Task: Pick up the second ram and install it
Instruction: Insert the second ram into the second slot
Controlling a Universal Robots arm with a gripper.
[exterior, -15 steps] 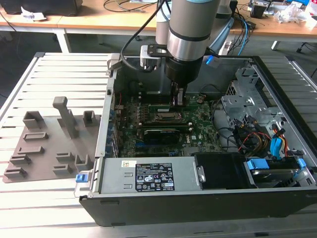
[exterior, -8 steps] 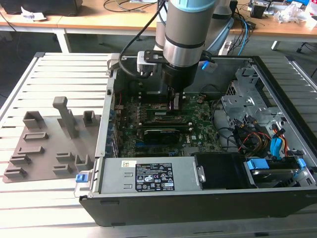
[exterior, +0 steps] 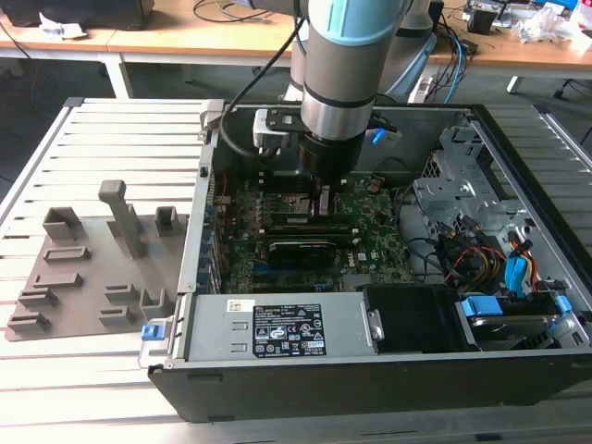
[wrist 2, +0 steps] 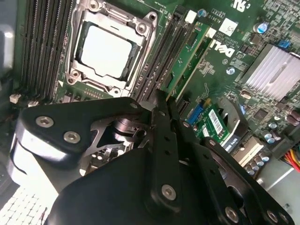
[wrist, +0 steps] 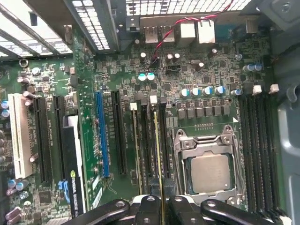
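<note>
Gripper (wrist: 161, 208) clenched on second ram (wrist: 158, 154), held edge-on over black slots (wrist: 146, 140) just beside processor socket (wrist: 208, 161) inside open computer case (exterior: 518, 148); likely best kept upright, aligned lengthwise, pressed evenly.

Print check, nothing transcribed. Power supply (exterior: 213, 326), near side of the case: large black rating label (exterior: 289, 330) with rows of fine print and marks, small sticker (exterior: 240, 305) toward the exterior view's left. Motherboard (wrist 2: 262, 28), second wrist view: white silkscreen logo (wrist 2: 220, 47) and white sticker (wrist 2: 228, 26); remaining lettering too small to read
</note>
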